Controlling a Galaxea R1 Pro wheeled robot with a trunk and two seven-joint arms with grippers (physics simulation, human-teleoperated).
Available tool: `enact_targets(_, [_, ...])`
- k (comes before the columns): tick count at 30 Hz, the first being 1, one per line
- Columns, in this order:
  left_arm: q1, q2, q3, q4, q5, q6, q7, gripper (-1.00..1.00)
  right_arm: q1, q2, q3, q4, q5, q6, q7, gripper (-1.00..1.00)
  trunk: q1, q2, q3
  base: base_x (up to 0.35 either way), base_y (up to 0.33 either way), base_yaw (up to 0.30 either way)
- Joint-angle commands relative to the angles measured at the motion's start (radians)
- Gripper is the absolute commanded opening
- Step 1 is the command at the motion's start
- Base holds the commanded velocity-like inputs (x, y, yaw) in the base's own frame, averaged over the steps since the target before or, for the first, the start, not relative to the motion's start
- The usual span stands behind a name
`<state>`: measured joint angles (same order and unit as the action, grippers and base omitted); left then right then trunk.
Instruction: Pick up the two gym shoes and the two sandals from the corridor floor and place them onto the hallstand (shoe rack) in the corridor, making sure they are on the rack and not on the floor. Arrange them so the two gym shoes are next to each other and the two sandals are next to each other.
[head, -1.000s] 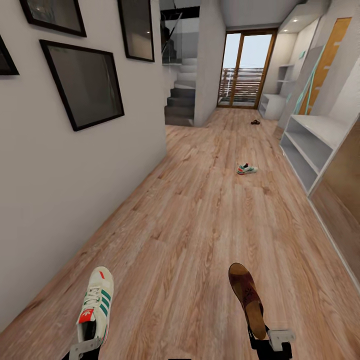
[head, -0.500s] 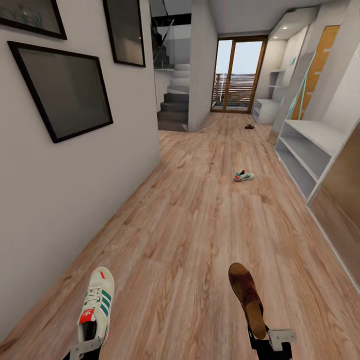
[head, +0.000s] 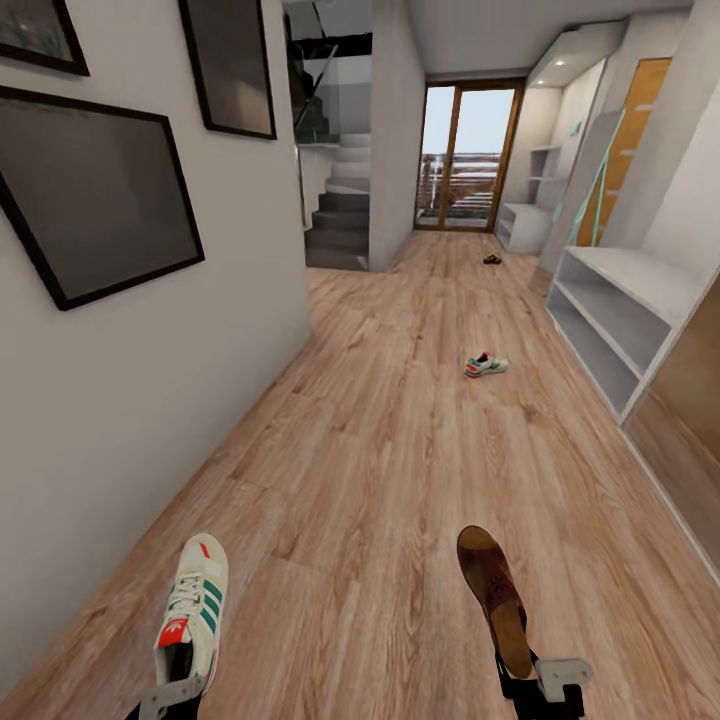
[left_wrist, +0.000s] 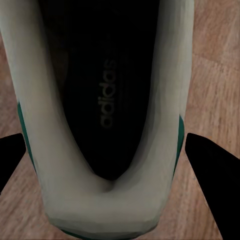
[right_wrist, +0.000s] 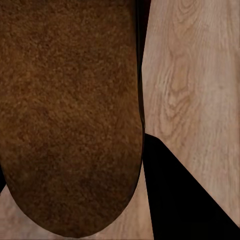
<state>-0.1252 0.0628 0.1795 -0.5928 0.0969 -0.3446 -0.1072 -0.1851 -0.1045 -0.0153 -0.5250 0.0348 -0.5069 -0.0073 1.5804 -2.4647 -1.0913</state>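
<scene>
My left gripper (head: 171, 694) is shut on the heel of one gym shoe (head: 193, 606), cream-white with green stripes; the left wrist view looks into its dark opening (left_wrist: 100, 100) between the two fingers. A brown sandal (head: 494, 598) is held at its heel by my right gripper (head: 538, 680), and its tan insole (right_wrist: 70, 115) fills much of the right wrist view. The other gym shoe (head: 485, 365) lies on the corridor floor (head: 380, 450) ahead. Farther on lies the second sandal (head: 492, 260). The grey hallstand (head: 524, 226) stands at the corridor's far right end.
A long white two-shelf bench (head: 612, 312) runs along the right wall. The left wall (head: 150, 350) carries dark framed pictures. Stairs (head: 340, 225) rise at the far left, and a glass door (head: 465, 155) closes the corridor's end.
The whole head view has shifted: the camera has advanced along the corridor and turned slightly. Both held shoes stay in the same place in the picture.
</scene>
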Motion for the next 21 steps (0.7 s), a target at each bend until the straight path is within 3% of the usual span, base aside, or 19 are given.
enact_targets(1, [-0.001, 0.000, 0.003, 0.001, 0.010, -0.001, -0.011, -1.00, 0.000, 0.000, -0.002, 0.000, 0.000, -0.002, 0.001, -1.00, 0.000, 0.000, -0.001, 0.340, 0.000, -0.005])
enact_targets(21, [-0.001, -0.002, 0.000, 0.001, 0.010, 0.001, -0.011, -1.00, 0.000, 0.000, -0.002, 0.001, 0.000, -0.002, 0.001, -1.00, 0.000, 0.000, 0.000, 0.340, 0.000, -0.001])
